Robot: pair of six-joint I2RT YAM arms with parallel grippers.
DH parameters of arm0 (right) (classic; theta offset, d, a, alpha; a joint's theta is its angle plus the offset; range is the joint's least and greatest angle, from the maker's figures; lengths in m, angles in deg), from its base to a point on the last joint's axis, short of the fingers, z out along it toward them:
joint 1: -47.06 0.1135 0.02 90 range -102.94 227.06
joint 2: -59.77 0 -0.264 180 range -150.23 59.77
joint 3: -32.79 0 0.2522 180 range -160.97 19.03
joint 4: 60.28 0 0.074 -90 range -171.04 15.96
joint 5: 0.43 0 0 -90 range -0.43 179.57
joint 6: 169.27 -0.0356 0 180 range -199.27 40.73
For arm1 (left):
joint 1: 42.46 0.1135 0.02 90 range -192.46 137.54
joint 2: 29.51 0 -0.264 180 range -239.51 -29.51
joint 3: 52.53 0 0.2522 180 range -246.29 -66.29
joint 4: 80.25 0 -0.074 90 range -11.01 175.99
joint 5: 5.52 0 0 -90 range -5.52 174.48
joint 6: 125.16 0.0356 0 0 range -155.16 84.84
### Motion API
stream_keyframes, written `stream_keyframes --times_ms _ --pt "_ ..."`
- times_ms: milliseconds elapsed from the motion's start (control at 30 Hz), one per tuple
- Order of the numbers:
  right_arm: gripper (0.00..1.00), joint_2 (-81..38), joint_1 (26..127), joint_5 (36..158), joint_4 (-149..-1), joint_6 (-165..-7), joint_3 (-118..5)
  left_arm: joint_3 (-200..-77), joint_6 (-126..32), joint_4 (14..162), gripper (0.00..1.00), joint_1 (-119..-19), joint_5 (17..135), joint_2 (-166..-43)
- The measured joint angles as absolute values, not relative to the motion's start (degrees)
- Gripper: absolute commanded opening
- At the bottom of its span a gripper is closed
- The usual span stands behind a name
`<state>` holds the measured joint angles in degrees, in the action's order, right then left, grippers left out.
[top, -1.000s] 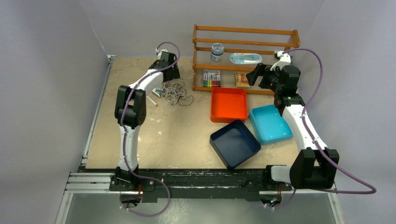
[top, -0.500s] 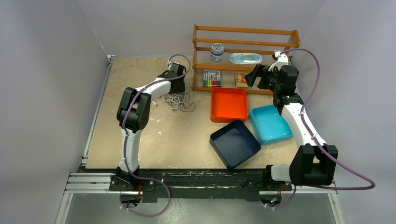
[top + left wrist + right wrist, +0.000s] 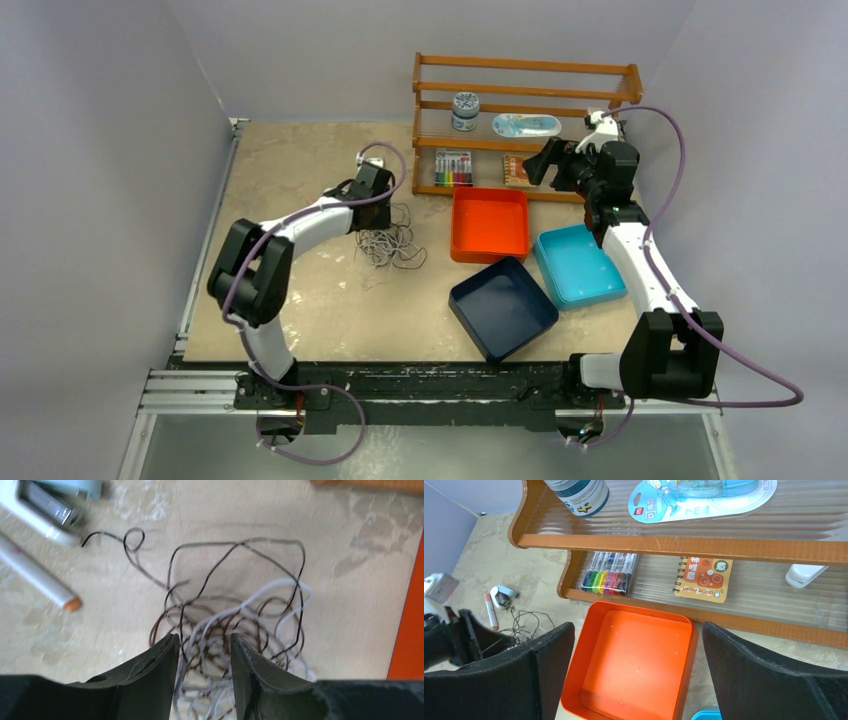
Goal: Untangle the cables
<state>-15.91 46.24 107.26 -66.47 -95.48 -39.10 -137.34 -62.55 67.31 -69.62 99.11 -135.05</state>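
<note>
A robotics lab cell. Plain grey walls (image 3: pixel 100 150) box in the table (image 3: pixel 300 290). A prop rack (image 3: pixel 674 550) faces the right gripper (image 3: pixel 636 630).

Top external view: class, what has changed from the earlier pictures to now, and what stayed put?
The left arm swung nearer, its elbow going left, and the cables slid nearer and slightly right with it. The right arm barely moved; the orange tray and shelf stayed.

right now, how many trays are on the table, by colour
orange tray: 1
dark blue tray: 1
light blue tray: 1
total: 3
</note>
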Motion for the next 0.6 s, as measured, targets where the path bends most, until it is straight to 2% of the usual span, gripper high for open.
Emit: stream_keyframes --times_ms 133,400,600 --pt "0.99 -15.4 46.2 107.0 -65.5 -96.9 -37.7 -130.7 -62.6 67.8 0.52 -69.6 98.7 -127.8" --pt "0.99 -11.5 46.2 107.2 -61.2 -99.1 -33.6 -127.2 -62.6 68.0 0.82 -69.6 97.9 -115.4" --pt "0.99 -11.5 47.3 108.9 -60.3 -97.5 -33.6 -126.2 -64.0 68.9 0.80 -67.8 98.2 -108.3"
